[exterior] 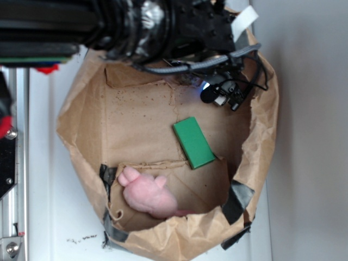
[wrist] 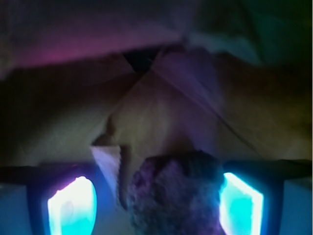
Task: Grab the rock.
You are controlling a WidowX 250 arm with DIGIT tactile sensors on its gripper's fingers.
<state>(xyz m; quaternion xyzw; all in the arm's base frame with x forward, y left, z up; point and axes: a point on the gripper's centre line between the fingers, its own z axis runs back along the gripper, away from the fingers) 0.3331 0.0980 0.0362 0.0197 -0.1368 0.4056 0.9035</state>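
The rock (wrist: pixel 178 196) is a rough, lumpy dark stone low in the wrist view, lying on the brown paper between my two glowing fingers. My gripper (wrist: pixel 156 205) is open around it. The right pad (wrist: pixel 242 205) is at or very near the rock's side, and the left pad (wrist: pixel 71 208) stands apart from it with a clear gap. In the exterior view my gripper (exterior: pixel 220 95) is down inside the bag's far right corner. The rock is hidden there behind the gripper.
A crumpled brown paper bag (exterior: pixel 81 109) walls in the work area. A flat green block (exterior: pixel 193 142) lies mid-bag. A pink plush toy (exterior: pixel 148 194) lies at the near side. A metal rail (exterior: pixel 13 163) runs along the left.
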